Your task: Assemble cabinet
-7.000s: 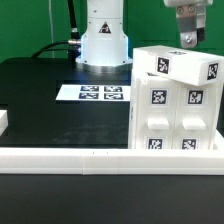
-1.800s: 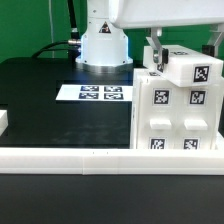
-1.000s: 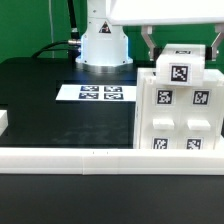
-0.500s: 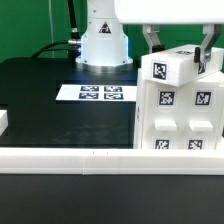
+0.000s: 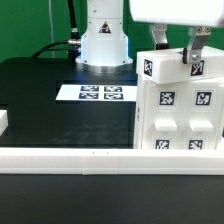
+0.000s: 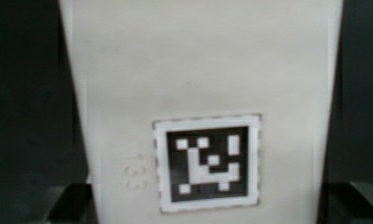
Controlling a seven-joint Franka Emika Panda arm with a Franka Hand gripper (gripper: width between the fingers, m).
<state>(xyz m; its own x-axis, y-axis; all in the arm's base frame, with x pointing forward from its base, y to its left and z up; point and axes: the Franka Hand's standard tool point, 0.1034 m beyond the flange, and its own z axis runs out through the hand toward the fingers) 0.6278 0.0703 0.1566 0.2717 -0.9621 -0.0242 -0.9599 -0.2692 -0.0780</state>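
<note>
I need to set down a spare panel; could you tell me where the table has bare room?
The black tabletop is bare between the marker board and the long white front rail. The exterior view's right is crowded by the large white plastic cabinet and the gripper.

The arm's base [image 5: 104, 38] was a white rounded column carrying a small dark triangular mark, with dark cables trailing behind it. The gripper [image 5: 176, 50] had a pale grey-white body and silver-grey metal fingers [image 5: 157, 40].
</note>
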